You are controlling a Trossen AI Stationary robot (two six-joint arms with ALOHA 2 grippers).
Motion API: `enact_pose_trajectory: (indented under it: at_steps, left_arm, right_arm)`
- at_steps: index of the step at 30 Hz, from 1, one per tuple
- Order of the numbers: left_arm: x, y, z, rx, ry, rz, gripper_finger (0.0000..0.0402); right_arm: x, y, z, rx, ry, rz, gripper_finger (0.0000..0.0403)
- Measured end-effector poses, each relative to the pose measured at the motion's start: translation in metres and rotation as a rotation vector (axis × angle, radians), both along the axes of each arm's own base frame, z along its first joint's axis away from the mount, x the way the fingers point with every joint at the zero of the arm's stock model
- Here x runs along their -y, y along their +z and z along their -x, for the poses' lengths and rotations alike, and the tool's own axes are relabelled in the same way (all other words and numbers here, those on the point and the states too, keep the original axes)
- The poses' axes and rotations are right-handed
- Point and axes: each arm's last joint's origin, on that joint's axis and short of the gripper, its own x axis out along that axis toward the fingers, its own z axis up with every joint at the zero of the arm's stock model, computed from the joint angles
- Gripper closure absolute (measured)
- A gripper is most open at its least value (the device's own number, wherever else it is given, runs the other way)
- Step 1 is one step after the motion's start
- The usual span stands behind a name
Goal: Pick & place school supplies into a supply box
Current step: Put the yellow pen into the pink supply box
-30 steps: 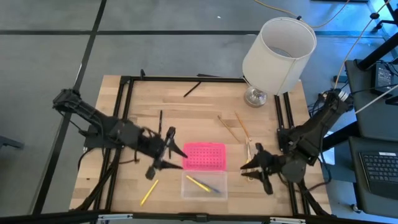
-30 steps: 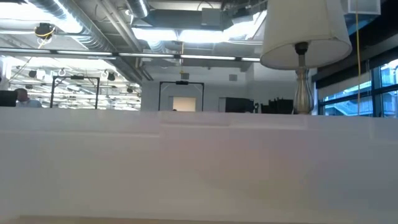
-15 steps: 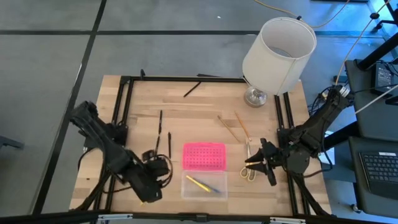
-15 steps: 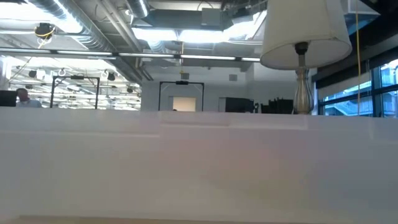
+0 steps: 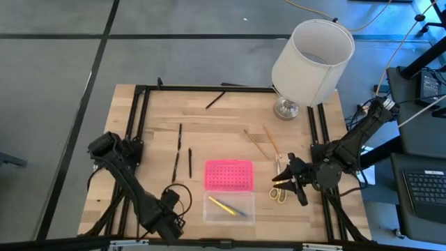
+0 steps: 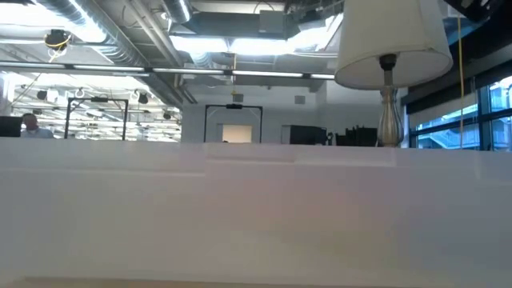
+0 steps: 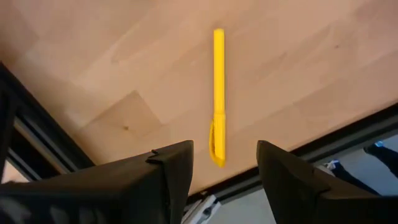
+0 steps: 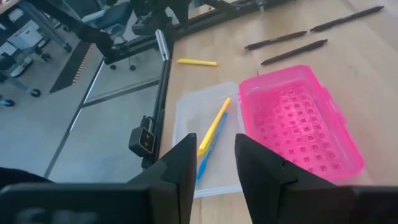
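The wooden surface (image 5: pixel 230 125) carries a white-shaded lamp (image 5: pixel 311 59) at its far right corner, and near the front middle lies the supply box (image 5: pixel 229 189), its pink lid thrown back beyond a clear base that already holds a yellow and a blue pen. The left gripper (image 7: pixel 221 177) hangs at the front left corner with its fingers spread, empty, right over a yellow pen (image 7: pixel 218 96) on the bare wood. From where I stand the pen's long axis runs straight away from the gap between those fingers, so I judge a descent would straddle its near end. The right gripper (image 5: pixel 287 183) waits beside the yellow-handled scissors (image 5: pixel 279 189), its fingers parted and holding nothing. Black pens lie farther back.
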Motion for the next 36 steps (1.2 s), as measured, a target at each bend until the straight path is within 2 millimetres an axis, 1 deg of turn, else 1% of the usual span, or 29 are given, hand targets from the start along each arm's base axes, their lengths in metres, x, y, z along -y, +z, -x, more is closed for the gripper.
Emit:
enact_pose_trajectory:
  at_steps: [3,9,14,18,23,27,29,36]
  left_arm:
    - [0.003,0.0,0.001,0.01,-0.005,0.012,0.0233]
    - [0.009,0.001,-0.005,0.071,0.056,0.075,0.0233]
    - [0.008,-0.002,-0.003,0.063,0.056,0.059,0.0233]
    - [0.009,-0.012,0.005,0.045,0.064,0.033,0.0233]
    - [0.011,-0.03,0.023,0.002,0.072,-0.007,0.0233]
    - [0.018,-0.036,0.028,0.107,0.086,0.07,0.0233]
    - [0.019,-0.04,0.03,0.148,0.086,0.092,0.0233]
    - [0.016,-0.057,0.04,0.145,0.133,0.128,0.0233]
  right_arm:
    - [0.003,0.0,-0.003,-0.004,0.001,-0.006,0.0288]
    - [0.007,0.0,-0.006,-0.005,-0.021,-0.008,0.0288]
    - [0.007,0.001,-0.007,0.0,-0.023,-0.016,0.0288]
    - [0.007,0.002,-0.007,0.006,-0.024,-0.024,0.0288]
    - [0.007,0.002,-0.007,0.011,-0.027,-0.027,0.0288]
    - [0.009,0.002,-0.009,0.006,-0.051,-0.05,0.0288]
    - [0.011,0.002,-0.01,0.006,-0.059,-0.05,0.0288]
    - [0.013,0.003,-0.012,0.012,-0.072,-0.056,0.0288]
